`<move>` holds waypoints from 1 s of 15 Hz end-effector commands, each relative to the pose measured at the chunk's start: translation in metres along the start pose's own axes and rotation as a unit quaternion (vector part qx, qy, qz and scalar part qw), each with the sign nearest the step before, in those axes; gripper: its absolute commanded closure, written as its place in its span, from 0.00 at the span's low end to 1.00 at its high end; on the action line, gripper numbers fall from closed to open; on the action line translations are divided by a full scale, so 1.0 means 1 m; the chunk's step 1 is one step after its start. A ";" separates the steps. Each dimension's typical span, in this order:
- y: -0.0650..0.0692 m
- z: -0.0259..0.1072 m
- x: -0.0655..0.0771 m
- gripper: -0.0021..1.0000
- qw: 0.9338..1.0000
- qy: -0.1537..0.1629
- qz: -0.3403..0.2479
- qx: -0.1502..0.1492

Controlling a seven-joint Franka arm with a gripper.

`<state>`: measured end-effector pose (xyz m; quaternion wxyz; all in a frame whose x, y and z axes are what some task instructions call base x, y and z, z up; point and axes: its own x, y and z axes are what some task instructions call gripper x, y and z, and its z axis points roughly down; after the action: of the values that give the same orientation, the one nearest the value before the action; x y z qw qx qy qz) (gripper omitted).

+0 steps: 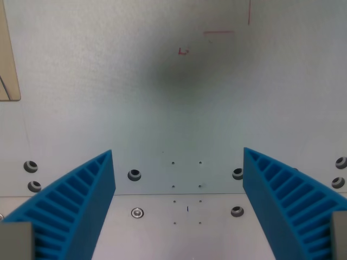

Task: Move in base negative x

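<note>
You are looking down at the gripper, its blue ribbed fingers standing wide apart and holding nothing, over a grey metal plate with bolt holes. Faint red pen marks are showing; they are too small to read.

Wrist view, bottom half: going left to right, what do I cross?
Left blue finger → screw head on the metal plate → short dark mark → bolt hole → right blue finger. The tool is open, holding nothing.
</note>
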<state>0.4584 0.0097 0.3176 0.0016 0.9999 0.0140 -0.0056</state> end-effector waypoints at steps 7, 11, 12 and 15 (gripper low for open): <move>-0.002 0.000 -0.035 0.00 1.000 0.002 0.000 0.000; -0.003 0.002 -0.055 0.00 1.000 0.002 0.000 0.000; -0.003 0.003 -0.060 0.00 1.000 0.002 0.000 0.000; -0.004 0.006 -0.075 0.00 1.000 0.002 0.000 0.000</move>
<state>0.3993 0.0097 0.3081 0.0003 0.9988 0.0159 -0.0454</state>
